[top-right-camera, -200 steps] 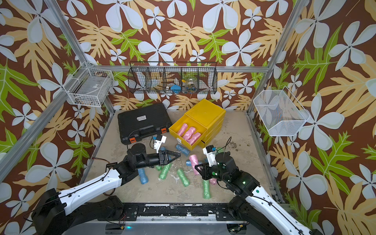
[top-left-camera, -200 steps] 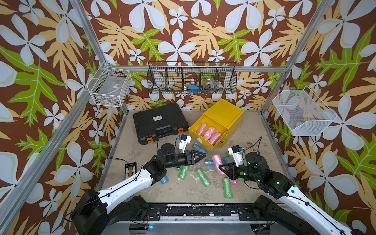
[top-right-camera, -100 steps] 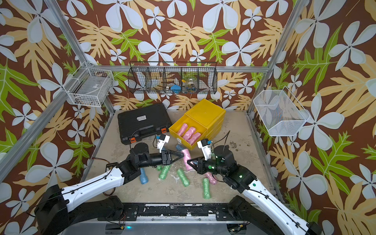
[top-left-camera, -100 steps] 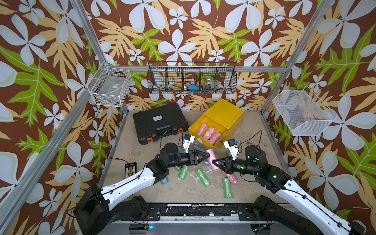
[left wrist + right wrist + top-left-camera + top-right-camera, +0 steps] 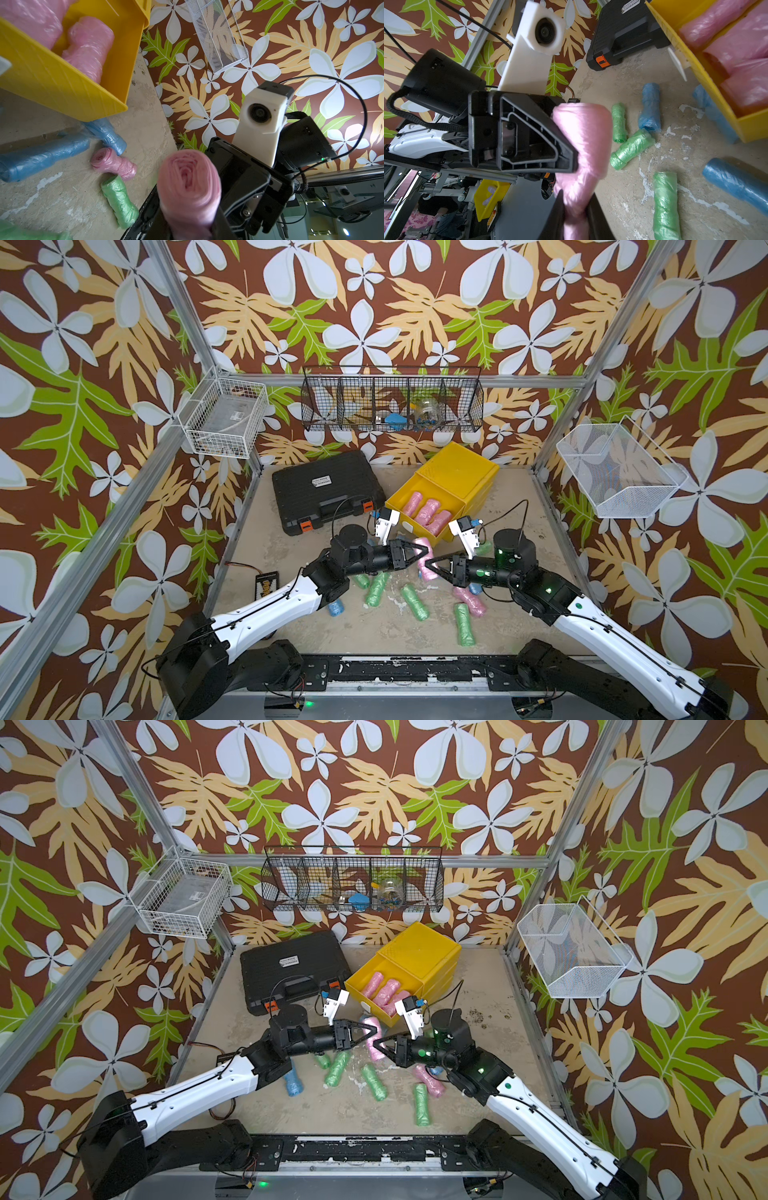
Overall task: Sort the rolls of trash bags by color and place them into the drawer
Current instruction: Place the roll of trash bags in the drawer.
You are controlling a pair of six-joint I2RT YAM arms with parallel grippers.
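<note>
Overhead, left gripper [image 5: 424, 554] and right gripper [image 5: 433, 565] meet at one pink roll [image 5: 422, 542]; only wrist views show the right holding it as the left closes on it.

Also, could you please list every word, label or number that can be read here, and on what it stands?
No text can be read with certainty.
On the black case, a white label: too small, blurred.
On the small black card: print too small.
On the box in the white wire basket, a sticker: too small.

I see a black case [image 5: 326, 489] on the desk [image 5: 270, 556], wire rack [image 5: 392, 400] behind, white basket [image 5: 224, 423] left, mesh bin [image 5: 619, 472] right.
</note>
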